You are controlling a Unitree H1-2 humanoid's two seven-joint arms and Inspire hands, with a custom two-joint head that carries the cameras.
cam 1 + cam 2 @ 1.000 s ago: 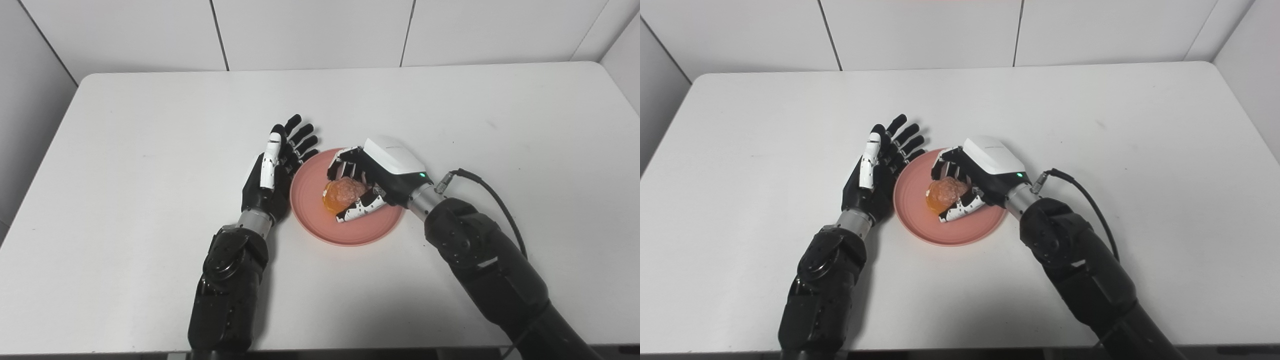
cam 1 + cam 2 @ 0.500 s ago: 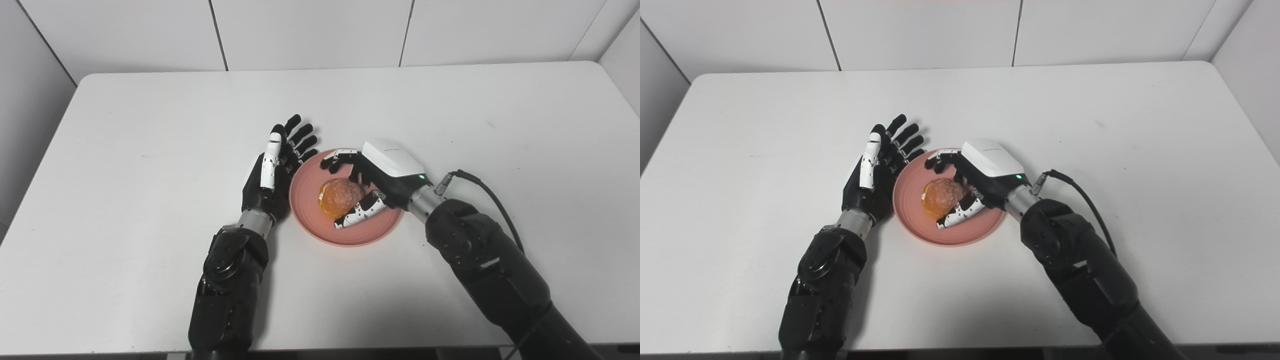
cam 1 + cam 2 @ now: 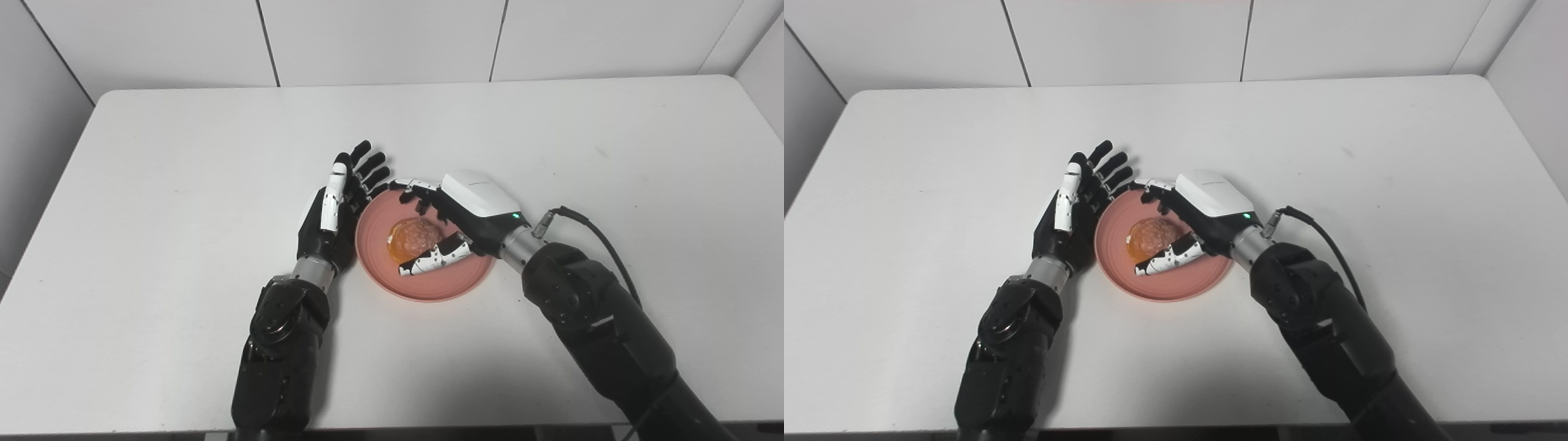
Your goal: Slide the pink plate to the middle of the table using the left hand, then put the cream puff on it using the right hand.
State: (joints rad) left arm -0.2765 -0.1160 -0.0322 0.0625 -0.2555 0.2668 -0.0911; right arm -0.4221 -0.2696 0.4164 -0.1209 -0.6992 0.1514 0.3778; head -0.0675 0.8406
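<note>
The pink plate lies near the middle of the white table. On it rests the golden-brown cream puff, sitting free. My right hand hovers over the plate's right side, open, its fingers spread above the puff's far side and its thumb stretched along the puff's near side, apart from it. My left hand stands edge-on against the plate's left rim, open with fingers extended and holding nothing.
The white table is bounded by white walls at the back and sides, and its front edge runs close to my arms. A black cable loops from my right wrist.
My right hand opened and let go of the cream puff, which now rests on the plate. The fingers spread wider over the last half second. My left hand stayed put.
</note>
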